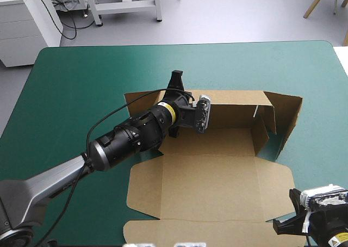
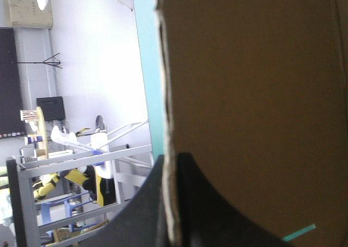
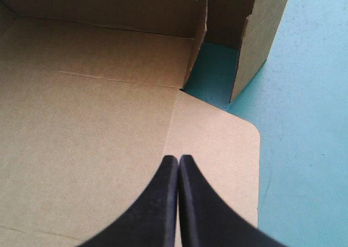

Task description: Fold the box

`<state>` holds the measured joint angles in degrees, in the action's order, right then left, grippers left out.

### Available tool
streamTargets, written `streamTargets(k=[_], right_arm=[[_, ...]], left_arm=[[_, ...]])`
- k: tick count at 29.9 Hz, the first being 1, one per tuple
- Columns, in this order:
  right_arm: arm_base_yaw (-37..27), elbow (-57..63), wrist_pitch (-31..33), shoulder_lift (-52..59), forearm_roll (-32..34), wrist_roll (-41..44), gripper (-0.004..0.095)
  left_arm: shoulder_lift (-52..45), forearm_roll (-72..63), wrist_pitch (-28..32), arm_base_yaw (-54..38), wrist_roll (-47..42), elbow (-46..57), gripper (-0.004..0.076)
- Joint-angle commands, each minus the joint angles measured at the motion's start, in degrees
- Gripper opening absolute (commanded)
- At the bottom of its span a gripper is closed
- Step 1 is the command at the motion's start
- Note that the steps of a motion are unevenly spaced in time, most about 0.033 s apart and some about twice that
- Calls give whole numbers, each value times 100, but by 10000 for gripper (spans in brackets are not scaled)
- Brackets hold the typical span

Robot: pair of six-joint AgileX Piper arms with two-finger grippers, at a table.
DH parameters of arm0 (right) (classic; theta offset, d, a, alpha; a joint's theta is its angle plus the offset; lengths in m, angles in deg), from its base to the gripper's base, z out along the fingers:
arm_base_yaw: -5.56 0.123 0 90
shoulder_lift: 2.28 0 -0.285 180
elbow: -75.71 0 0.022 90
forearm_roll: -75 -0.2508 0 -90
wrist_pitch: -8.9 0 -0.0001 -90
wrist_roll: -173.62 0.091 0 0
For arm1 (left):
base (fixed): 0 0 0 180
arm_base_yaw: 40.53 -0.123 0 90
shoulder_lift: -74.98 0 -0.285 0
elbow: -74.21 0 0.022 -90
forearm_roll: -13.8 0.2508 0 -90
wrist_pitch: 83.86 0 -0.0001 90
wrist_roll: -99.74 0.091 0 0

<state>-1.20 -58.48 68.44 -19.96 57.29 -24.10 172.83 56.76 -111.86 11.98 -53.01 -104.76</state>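
Observation:
The brown box (image 1: 217,171) lies in the middle of the table, its far wall (image 1: 234,103) and right-hand walls (image 1: 285,122) raised and its lid flat toward the near edge. My left gripper (image 1: 175,82) is at the far wall, left of its middle. In the left wrist view it (image 2: 169,159) is all but shut, with the edge of the board (image 2: 255,94) running up between its fingers. My right gripper (image 1: 278,225) hovers at the lid's near right corner. Its black fingers (image 3: 178,159) meet in a point over the lid's rounded side flap (image 3: 217,149), holding nothing.
The teal-green cover (image 1: 81,84) shows on the left, the far side and the right of the box. In the right wrist view a patch of cover (image 3: 212,78) shows between the raised right-hand flaps. The table's right edge is close to the right arm.

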Motion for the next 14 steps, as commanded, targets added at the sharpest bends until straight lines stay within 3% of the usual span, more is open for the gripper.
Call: streamTargets(k=[1, 6, 14], right_arm=[[12, -129, -350, -72, -76, 0, -19], [12, -129, -350, -72, -76, 0, -19], [12, -129, -350, -72, -76, 0, -19]], left_arm=[[-113, 1021, 117, 264, -738, -160, -10], [178, 2496, -340, 629, -2007, -160, -10], [648, 2724, -813, 899, -2197, -160, -10]])
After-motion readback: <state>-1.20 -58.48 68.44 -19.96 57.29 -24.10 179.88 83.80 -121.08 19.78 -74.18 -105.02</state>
